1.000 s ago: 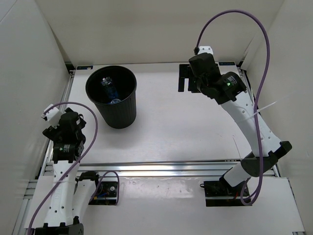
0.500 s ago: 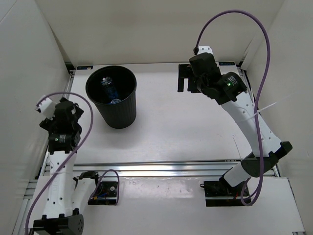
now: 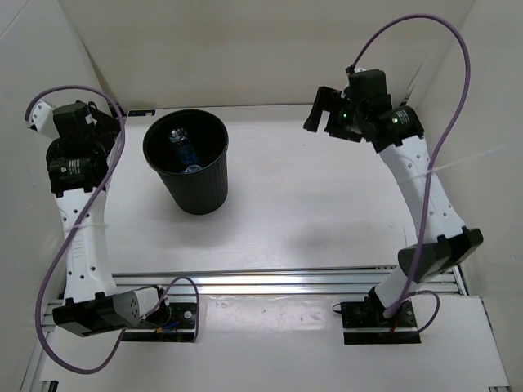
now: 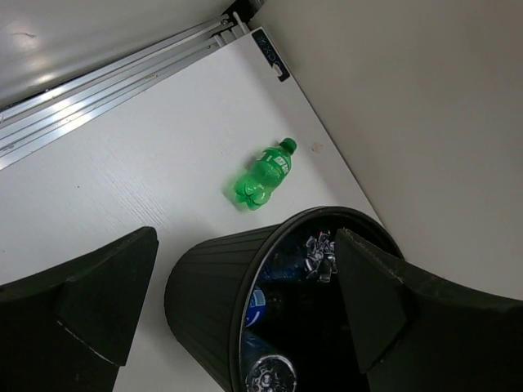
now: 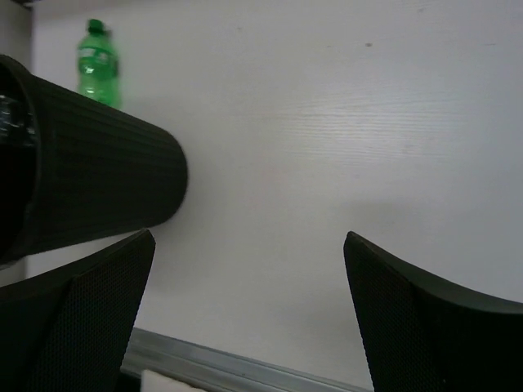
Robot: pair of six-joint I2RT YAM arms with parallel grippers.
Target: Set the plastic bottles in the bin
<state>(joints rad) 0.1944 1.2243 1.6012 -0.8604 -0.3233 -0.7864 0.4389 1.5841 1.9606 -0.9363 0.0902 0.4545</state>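
Movement is showing on both sides. My left arm, folded low at the near edge of the surface [image 4: 122,163] a second ago, is swinging up and out toward the corner. My left claw [image 4: 245,243] is now hanging high beside the bin [image 4: 208,278] and looking down over its rim. My right arm is moving too, and my right claw [image 5: 249,238] is turning to face across the surface toward the bin. Both claws are standing with jaws wide apart, holding nothing.

I am reading this as the changeover to a last pick. A blue-labelled bottle [image 4: 257,306] and a crumpled clear bottle [image 4: 319,253] are already lying inside the bin, below my left claw. How many are lying there in all I cannot count. The green bottle [image 4: 265,174] is outside the bin, seemingly lying on its side on the surface close to the wall [image 4: 409,106].

From my left claw, the green bottle is lying ahead, just past the bin's rim and roughly in line with the gap between my fingers. It is near the bin but not touching it. From my right claw it is lying well apart, off to the left, with the bin standing between us. My left claw is looking the better placed to be reaching for it.
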